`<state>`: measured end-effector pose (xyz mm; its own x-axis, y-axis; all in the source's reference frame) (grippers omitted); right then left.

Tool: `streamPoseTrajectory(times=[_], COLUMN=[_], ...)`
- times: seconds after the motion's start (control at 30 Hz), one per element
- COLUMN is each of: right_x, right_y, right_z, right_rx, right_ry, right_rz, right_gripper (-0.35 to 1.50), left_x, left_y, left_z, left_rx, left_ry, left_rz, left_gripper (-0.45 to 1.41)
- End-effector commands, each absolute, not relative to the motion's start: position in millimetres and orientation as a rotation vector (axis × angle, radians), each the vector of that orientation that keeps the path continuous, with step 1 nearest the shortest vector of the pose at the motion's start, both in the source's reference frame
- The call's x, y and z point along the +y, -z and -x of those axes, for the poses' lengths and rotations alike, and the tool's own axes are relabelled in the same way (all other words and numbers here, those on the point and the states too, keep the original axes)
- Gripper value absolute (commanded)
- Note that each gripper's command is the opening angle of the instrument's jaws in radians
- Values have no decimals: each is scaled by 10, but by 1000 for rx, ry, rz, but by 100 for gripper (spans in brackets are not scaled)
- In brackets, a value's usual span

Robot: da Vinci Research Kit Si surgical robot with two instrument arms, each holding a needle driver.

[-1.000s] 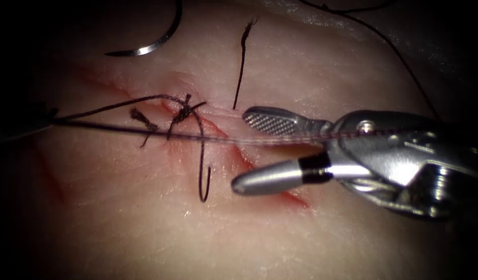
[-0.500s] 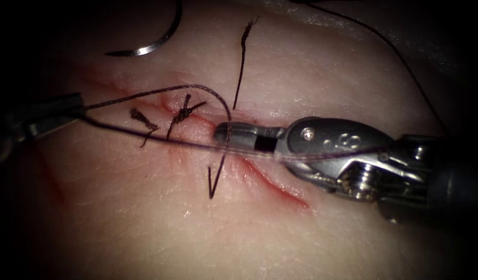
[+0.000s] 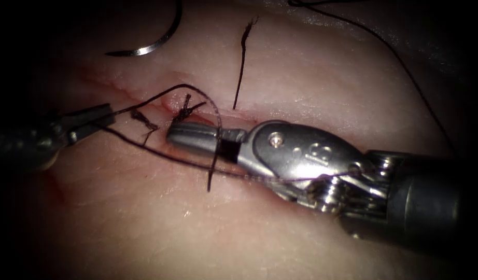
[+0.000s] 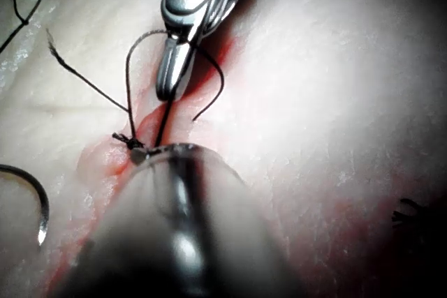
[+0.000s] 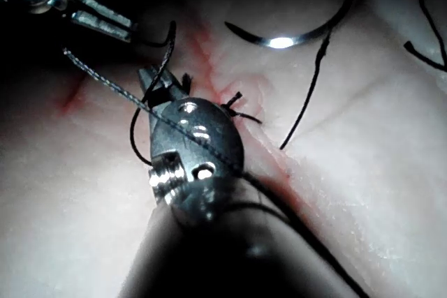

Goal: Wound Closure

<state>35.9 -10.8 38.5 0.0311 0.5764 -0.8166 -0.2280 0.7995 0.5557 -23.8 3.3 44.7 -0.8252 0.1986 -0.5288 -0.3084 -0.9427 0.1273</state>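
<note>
The right tool (image 3: pixel 172 136) reaches in over the cut (image 3: pixel 155 100), jaws shut, its tip just below the knot (image 3: pixel 186 108). A loop of dark thread (image 3: pixel 217 118) lies around its jaws, and the free tail (image 3: pixel 211 179) hangs below them. Nothing visible is clamped in those jaws. The left tool (image 3: pixel 109 112) sits left of the cut, shut on the thread, with two strands leaving its tip. The curved needle (image 3: pixel 145 49) lies free on the tissue (image 3: pixel 301 78), held by neither tool and not in the tissue. It also shows as the needle (image 5: pixel 279 40) and needle (image 4: pixel 40 207).
A cut end of thread (image 3: pixel 242 62) lies on the tissue above the right tool. A short frayed stub (image 3: pixel 141 118) sticks up beside the knot. More thread (image 3: pixel 405 62) runs along the tissue's far right. Red fluid marks the cut line.
The right tool's jaws closed and slid left along the cut to the knot, and the thread loop now lies around them. The left tool moved right with the thread.
</note>
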Motion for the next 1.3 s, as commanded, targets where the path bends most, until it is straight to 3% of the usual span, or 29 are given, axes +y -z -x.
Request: streamPoseTrajectory(times=[0.03, 0.57, 0.6, 0.67, 0.73, 0.77, 1.0, 1.13, 1.3], right_x=[-106, -96, -95, -98, -102, -106, -119, -122, -129], right_y=[-386, -390, -391, -399, -405, -409, -422, -424, -429], right_z=[-368, -388, -389, -398, -401, -403, -405, -404, -406], right_rx=[1414, 1440, 1438, 1394, 1363, 1344, 1295, 1276, 1271], right_ry=[-636, -775, -796, -855, -846, -837, -789, -760, -732], right_rz=[-305, -244, -239, -253, -269, -280, -353, -380, -398], right_gripper=[-35, -35, -28, 53, 76, 78, 59, 12, 10], left_x=[30, 7, 6, 9, 15, 17, 38, 45, 67], left_y=[-452, -427, -426, -414, -406, -403, -392, -397, -403], left_z=[247, 297, 298, 306, 311, 313, 319, 319, 319], left_rx=[292, 250, 246, 244, 238, 235, 172, 131, -13], left_ry=[-2753, -2806, -2806, -2825, -2829, -2825, -2848, -2840, -2761], left_rz=[772, 849, 851, 875, 913, 931, 1062, 1108, 1225], left_gripper=[-45, -45, -45, -45, -45, -45, -45, -45, -45])
